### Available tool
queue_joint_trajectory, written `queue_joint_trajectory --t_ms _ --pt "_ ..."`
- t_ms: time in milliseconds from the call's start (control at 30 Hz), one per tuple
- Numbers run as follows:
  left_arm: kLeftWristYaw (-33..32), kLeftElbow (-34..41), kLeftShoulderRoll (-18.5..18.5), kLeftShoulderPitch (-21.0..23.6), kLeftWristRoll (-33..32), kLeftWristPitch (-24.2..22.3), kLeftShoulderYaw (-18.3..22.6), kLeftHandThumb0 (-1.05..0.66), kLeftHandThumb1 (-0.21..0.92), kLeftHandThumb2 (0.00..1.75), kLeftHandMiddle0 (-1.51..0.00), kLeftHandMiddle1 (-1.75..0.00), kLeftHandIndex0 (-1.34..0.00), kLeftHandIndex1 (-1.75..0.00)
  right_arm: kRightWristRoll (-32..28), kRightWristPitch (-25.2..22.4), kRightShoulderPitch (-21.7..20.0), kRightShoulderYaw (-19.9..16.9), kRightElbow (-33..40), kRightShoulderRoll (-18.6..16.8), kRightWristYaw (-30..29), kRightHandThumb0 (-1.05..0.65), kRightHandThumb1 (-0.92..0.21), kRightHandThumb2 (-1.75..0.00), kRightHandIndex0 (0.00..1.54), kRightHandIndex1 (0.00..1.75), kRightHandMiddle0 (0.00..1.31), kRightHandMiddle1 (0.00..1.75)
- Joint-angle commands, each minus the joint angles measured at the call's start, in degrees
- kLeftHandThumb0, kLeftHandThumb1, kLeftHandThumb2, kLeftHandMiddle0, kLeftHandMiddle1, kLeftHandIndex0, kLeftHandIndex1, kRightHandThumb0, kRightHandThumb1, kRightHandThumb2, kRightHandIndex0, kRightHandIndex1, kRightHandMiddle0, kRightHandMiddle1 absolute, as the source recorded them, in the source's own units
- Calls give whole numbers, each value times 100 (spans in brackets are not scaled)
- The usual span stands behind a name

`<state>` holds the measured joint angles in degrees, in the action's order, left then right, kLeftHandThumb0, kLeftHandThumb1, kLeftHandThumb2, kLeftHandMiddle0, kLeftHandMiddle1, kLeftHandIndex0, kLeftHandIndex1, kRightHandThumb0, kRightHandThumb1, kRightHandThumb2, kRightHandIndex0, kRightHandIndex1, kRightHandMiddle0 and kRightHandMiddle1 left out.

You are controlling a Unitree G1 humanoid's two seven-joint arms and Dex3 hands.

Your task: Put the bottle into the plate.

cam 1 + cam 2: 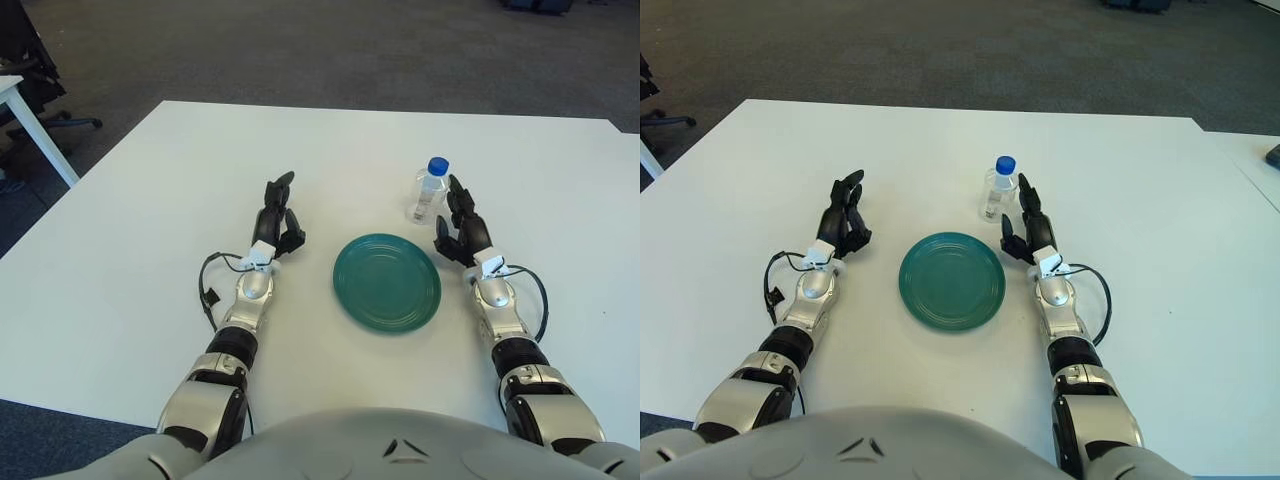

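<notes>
A small clear bottle (431,190) with a blue cap stands upright on the white table (150,200), just beyond the far right rim of a green plate (387,282). The plate is bare. My right hand (461,225) is to the right of the plate, just right of and slightly nearer than the bottle, fingers spread and holding nothing. My left hand (277,218) shows to the left of the plate, fingers relaxed and empty. The bottle (999,188) and plate (952,280) also show in the right eye view.
A black cable (208,285) loops beside my left wrist. Another white table edge (25,115) and an office chair (40,85) stand off to the far left. Dark carpet lies beyond the table's far edge.
</notes>
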<state>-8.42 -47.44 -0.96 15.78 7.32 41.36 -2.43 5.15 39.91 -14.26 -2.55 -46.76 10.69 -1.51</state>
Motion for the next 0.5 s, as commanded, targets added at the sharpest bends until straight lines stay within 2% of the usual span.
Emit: queue_joint_trajectory --t_ms 0,300,467 --pt "-71 -784 -123 -784 237 181 -87 -105 92 120 -23 0 0 -59 79 -151 293 26 -661 -34 -50 -105 -92 -86 0 0 0 0" --pt "14 -902 -96 -741 153 282 -97 -105 92 119 -21 0 0 -53 43 -268 72 61 -776 16 83 -105 -92 -85 0 0 0 0" --pt "12 -947 -72 -726 126 319 -88 -105 92 118 -19 0 0 -48 -87 -356 -34 47 -606 -84 229 -105 -92 -83 0 0 0 0"
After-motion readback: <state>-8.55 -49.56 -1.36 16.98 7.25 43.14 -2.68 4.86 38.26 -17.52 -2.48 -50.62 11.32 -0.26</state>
